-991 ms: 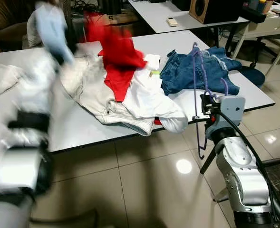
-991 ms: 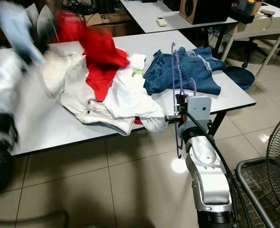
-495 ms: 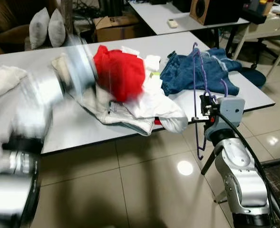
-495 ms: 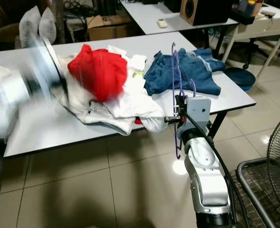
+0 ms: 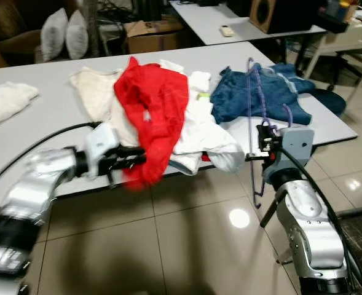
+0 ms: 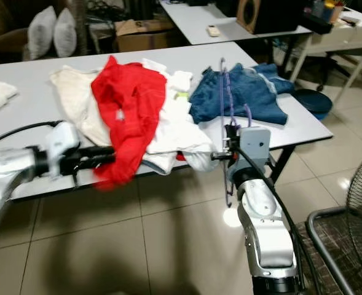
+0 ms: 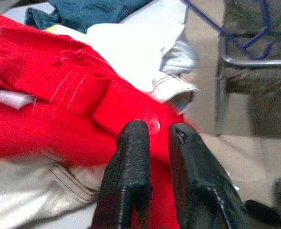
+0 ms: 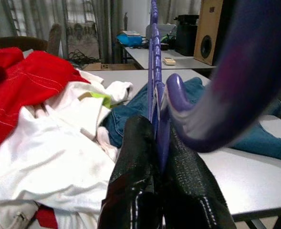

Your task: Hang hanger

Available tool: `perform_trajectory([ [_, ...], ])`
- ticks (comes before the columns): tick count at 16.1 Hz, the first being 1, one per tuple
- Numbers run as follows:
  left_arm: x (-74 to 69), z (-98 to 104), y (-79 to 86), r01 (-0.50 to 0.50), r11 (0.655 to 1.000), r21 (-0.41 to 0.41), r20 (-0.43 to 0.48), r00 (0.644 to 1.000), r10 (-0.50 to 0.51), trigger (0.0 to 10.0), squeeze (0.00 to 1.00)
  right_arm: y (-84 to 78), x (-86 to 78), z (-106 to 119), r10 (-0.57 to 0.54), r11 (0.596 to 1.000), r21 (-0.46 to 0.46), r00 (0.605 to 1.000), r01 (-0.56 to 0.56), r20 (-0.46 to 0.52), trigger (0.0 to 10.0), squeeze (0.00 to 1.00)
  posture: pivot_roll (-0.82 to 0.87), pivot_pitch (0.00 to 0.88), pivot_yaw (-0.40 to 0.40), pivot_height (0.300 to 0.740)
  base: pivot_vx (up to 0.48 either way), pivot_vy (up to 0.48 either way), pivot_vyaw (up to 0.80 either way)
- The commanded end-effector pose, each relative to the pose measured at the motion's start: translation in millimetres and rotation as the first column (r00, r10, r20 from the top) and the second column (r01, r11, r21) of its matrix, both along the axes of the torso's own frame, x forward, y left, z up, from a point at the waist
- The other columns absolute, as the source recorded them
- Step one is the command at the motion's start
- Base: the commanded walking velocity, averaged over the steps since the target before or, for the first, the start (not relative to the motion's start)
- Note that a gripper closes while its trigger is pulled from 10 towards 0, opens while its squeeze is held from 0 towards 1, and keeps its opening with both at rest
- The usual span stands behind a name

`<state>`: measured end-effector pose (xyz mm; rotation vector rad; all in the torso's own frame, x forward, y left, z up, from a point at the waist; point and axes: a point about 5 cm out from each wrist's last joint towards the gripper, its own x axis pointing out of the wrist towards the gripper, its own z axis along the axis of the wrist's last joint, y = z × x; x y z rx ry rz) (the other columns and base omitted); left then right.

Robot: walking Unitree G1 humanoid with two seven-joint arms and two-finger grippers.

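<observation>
Left claw [image 7: 154,138] pinching red garment [image 5: 153,104] at table [image 5: 39,110] edge; right claw [image 8: 154,143] clamped on purple hanger [image 5: 252,110].

Head stereo pair: my eyes look forward and down from above onto the bench [image 5: 58,104] and the tiled floor before it. Both eyes share the whole clothes pile, red garment [image 5: 156,104] to jeans [image 6: 248,92], slightly offset.

Left wrist camera: close in, sighting along my left end effector [image 7: 154,133] into the red garment, white cloth and floor beyond.

Right wrist camera: low, near bench height, facing along my right end effector [image 8: 154,143] across the pile toward the far tables; purple hanger [image 8: 154,57] very near the lens.
</observation>
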<state>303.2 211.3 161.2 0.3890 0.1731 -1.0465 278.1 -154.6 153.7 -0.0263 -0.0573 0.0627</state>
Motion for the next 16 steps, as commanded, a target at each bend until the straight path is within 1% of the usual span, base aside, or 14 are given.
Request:
perform_trajectory([
  [1,-0.9,7.9,8.8,-0.044,0.998,-0.053,-0.006,0.999,0.044,10.0,1.0,1.9,-1.0,-1.1,-0.001,1.0,0.002,1.0,0.001,-0.002,10.0,0.0,-0.15,0.0,0.054,0.74,0.0,0.0,0.0],
  [2,3.7,11.1,14.3,-0.117,0.988,-0.103,-0.002,0.993,0.118,10.0,1.0,2.1,-1.6,-1.3,-0.006,1.0,0.006,1.0,0.006,-0.002,10.0,0.0,-0.15,0.0,0.057,0.74,0.0,0.0,0.0],
  [3,12.2,10.7,20.0,-0.216,0.969,-0.121,0.006,0.976,0.218,10.0,1.0,2.0,-1.5,-1.4,-0.009,1.0,0.008,1.0,0.009,-0.001,10.0,0.0,-0.15,0.0,0.06,0.74,0.0,0.0,0.0],
  [4,26.4,5.5,31.0,-0.404,0.903,-0.15,-0.035,0.914,0.403,10.0,1.0,1.5,-1.2,-1.5,-0.013,1.0,0.009,1.0,0.013,-0.001,10.0,0.0,-0.15,0.0,0.064,0.74,0.0,0.0,0.0],
  [5,34.9,-1.1,37.3,-0.528,0.831,-0.177,-0.085,0.849,0.521,10.0,1.0,0.9,-0.9,-1.6,-0.016,1.0,0.008,1.0,0.016,0.0,10.0,0.0,-0.15,0.0,0.067,0.74,0.0,0.0,0.0],
  [6,37.3,-3.6,33.0,-0.552,0.799,-0.238,-0.15,0.834,0.531,10.0,1.0,-0.6,-0.7,-0.9,-0.022,1.0,0.008,1.0,0.022,0.003,10.0,0.0,-0.15,0.0,0.07,0.74,0.0,0.0,0.0],
  [7,37.3,-3.6,33.0,-0.552,0.799,-0.238,-0.15,0.834,0.531,10.0,1.0,-0.6,-0.7,-0.9,-0.022,1.0,0.008,1.0,0.022,0.003,10.0,0.0,-0.15,0.0,0.07,0.74,0.0,0.0,0.0],
  [8,39.1,-4.8,29.0,-0.566,0.772,-0.291,-0.199,0.824,0.53,10.0,1.0,-2.0,-0.7,-0.7,-0.029,1.0,0.008,1.0,0.029,0.005,10.0,0.0,-0.16,0.0,0.075,0.74,0.0,0.0,0.0],
  [10,41.5,-16.9,28.3,-0.613,0.743,-0.269,-0.27,0.788,0.553,10.0,1.0,-3.0,-1.1,-0.3,-0.038,0.999,0.009,0.999,0.038,0.008,10.0,0.0,-0.16,0.0,0.086,0.74,0.0,0.0,0.0],
  [11,42.4,-29.0,27.4,-0.649,0.721,-0.242,-0.332,0.754,0.567,10.0,1.0,-3.5,-1.8,-0.3,-0.047,0.999,0.012,0.999,0.047,0.01,10.0,0.0,-0.16,0.0,0.093,0.74,0.0,0.0,0.0],
  [12,42.5,-34.3,23.5,-0.657,0.705,-0.268,-0.401,0.741,0.539,10.0,0.0,-3.4,-2.2,-0.2,-0.051,0.999,0.014,0.999,0.051,0.012,10.0,0.0,-0.16,0.0,0.093,0.74,0.0,0.0,0.0],
  [13,42.3,-35.6,21.4,-0.653,0.703,-0.281,-0.424,0.742,0.52,10.0,0.0,-3.3,-2.2,-0.1,-0.052,0.999,0.015,0.999,0.052,0.013,10.0,0.0,-0.16,0.0,0.093,0.74,0.0,0.0,0.0],
  [15,43.1,-49.1,15.7,-0.656,0.717,-0.235,-0.432,0.731,0.528,10.0,0.0,-2.1,0.0,1.6,-0.06,0.998,0.023,0.998,0.059,0.023,10.0,0.0,-0.16,0.0,0.112,0.74,0.0,0.0,0.0],
  [16,43.1,-49.1,15.7,-0.656,0.717,-0.235,-0.432,0.731,0.528,10.0,0.0,-2.1,0.0,1.6,-0.06,0.998,0.023,0.998,0.059,0.023,10.0,0.0,-0.16,0.0,0.112,0.74,0.0,0.0,0.0],
])
